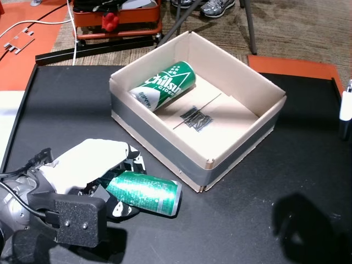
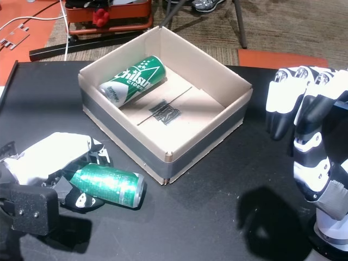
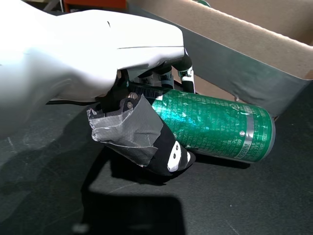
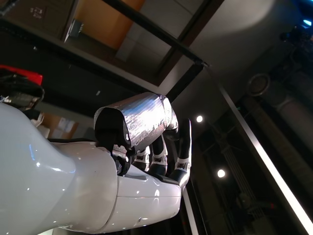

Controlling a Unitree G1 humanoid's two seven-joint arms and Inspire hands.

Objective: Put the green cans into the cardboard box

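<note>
One green can point(image 1: 146, 192) point(image 2: 109, 186) point(image 3: 215, 127) lies on its side on the black table, just in front of the cardboard box's near left wall. My left hand point(image 1: 88, 165) point(image 2: 46, 157) point(image 3: 88, 54) is shut on its left end, fingers behind it and the taped thumb point(image 3: 142, 142) in front. Another green can point(image 1: 165, 85) point(image 2: 133, 81) lies tilted inside the cardboard box point(image 1: 159, 146) point(image 2: 119, 122), against its back left wall. My right hand point(image 2: 304, 109) point(image 4: 146, 147) hangs raised at the table's right side, open and holding nothing.
A red metal frame point(image 1: 118, 22) and cables stand on the floor behind the table. An orange panel point(image 1: 291, 67) lies past the table's far right edge. A person's shoes point(image 1: 217, 6) show at the top. Black tabletop point(image 1: 247, 220) stretches in front of and right of the box.
</note>
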